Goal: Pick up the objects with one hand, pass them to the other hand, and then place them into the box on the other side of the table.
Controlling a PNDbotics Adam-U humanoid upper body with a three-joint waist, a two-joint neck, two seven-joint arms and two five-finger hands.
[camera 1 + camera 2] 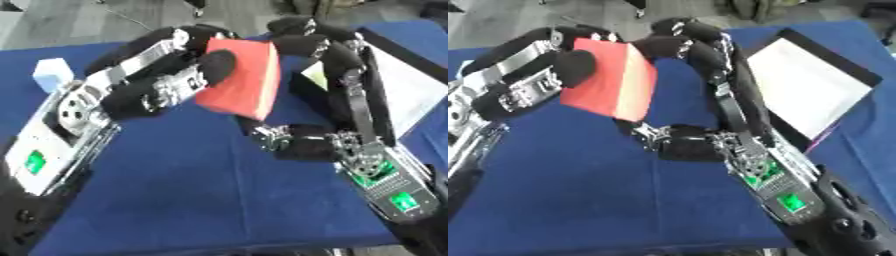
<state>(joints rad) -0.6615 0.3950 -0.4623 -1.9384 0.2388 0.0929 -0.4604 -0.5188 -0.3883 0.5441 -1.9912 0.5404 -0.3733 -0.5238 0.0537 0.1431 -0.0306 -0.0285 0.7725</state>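
Note:
A red block [241, 80] hangs tilted above the blue table [201, 190], held between both hands. My left hand [175, 82] comes in from the left, and its fingers curl over the block's left face and top edge. My right hand [337, 65] reaches in from the right. Its fingers [297, 37] hook over the block's top right corner and its thumb [271, 137] sits under the lower edge. A flat box [815, 85] with a white inside and a black rim lies on the table at the right, beyond my right arm.
A small white and pale blue cube [52, 72] stands on the table at the far left. The near edge of the table runs along the bottom of the views. Grey floor shows beyond the table's far edge.

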